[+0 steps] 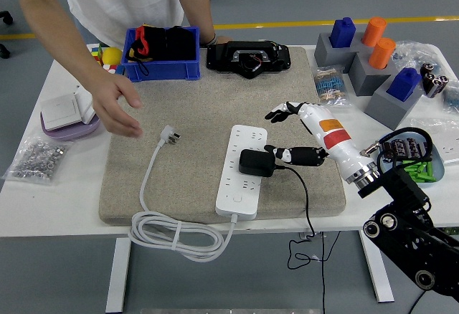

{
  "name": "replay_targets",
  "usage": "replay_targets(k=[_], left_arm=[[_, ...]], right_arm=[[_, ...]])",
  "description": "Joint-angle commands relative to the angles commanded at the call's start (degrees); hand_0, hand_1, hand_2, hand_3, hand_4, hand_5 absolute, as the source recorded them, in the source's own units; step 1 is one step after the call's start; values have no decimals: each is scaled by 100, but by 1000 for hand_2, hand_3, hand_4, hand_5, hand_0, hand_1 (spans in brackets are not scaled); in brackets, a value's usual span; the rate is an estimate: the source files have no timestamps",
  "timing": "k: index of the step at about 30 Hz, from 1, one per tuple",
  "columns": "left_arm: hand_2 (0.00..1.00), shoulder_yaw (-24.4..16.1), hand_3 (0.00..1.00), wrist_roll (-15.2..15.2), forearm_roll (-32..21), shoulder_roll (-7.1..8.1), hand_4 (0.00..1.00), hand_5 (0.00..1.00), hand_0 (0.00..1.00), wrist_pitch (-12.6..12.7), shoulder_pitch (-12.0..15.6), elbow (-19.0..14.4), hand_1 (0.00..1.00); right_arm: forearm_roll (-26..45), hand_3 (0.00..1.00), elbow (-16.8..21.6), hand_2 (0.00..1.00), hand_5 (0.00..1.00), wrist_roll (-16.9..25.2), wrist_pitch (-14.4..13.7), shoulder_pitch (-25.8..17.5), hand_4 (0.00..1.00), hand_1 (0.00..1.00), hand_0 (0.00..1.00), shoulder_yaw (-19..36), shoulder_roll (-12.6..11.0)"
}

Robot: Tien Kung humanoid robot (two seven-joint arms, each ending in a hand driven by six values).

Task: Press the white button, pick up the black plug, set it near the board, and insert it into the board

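Now the plug (256, 162) sits on the board (241, 171), apparently seated in a socket near its middle. Just right of it, the right hand (295, 133) hangs spread and holds nothing. Probably light, rigid and smooth, the plug is best pinched across its sides, clear of its limp cord (307, 206).

A soft tan mat (208, 106) covers the middle of the white table (43, 199). A blue plastic bin (159, 63) sits at its far edge. A black flat gadget (247, 57) lies beside the bin. Grey blocks with blue and orange pegs (369, 59) stand far right. A round purple dish (68, 124) is at left.
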Motion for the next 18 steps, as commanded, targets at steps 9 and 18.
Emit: replay_targets(k=[9,18], left_arm=[[667,-39,734,9,36,5,660,556,772,15,14,0,710],[667,7,734,-7,25,10,660,556,774,12,-22,0,711]], right_arm=[[28,632,38,620,176,-461,261,-629,909,626,728,1095,-132],[-60,667,278,666,237,-563,306,-1203,916,673,761,2183,-135]])
